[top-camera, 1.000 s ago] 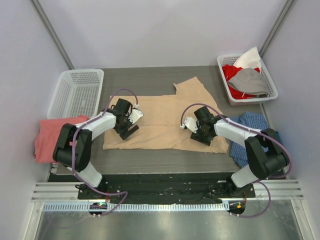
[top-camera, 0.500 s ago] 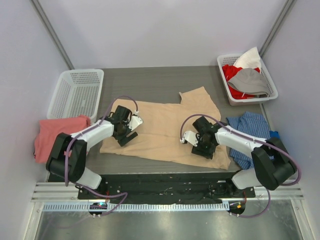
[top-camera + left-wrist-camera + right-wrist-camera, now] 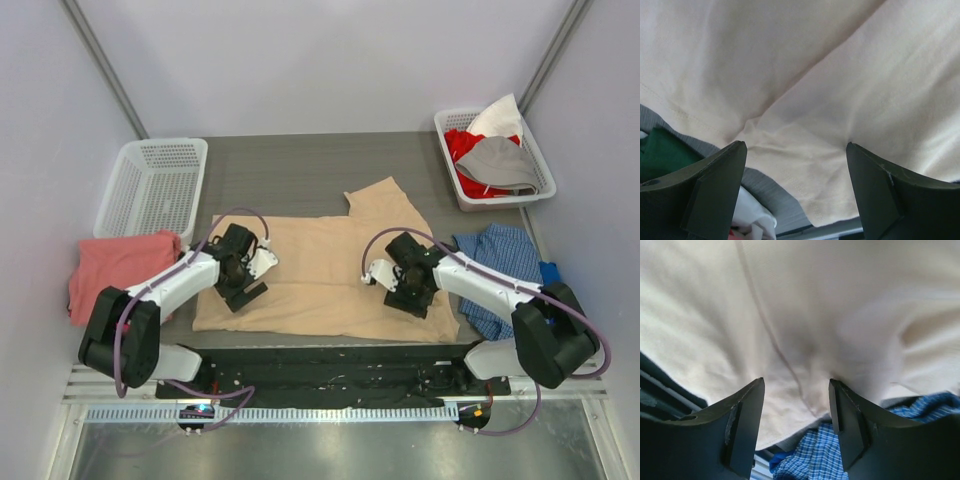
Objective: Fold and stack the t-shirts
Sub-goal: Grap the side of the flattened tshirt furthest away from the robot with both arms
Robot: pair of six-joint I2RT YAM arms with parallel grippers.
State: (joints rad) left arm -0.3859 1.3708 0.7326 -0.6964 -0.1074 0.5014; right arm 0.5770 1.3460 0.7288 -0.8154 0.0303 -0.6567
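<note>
Spread flat at centre of table: tan t-shirt, one sleeve toward 1 o'clock. Folded at 9 o'clock: pink t-shirt. At 8 o'clock on tan cloth: left gripper, spread wide, tips pressing cloth. At 4 o'clock: right gripper, half spread, tips on cloth.

Two grippers: the left gripper and the right gripper. Under both lies one tan t-shirt. One pink t-shirt lies outside the left gripper, and one blue checked shirt outside the right. Two white baskets are beyond them, the left basket and the right basket.
</note>
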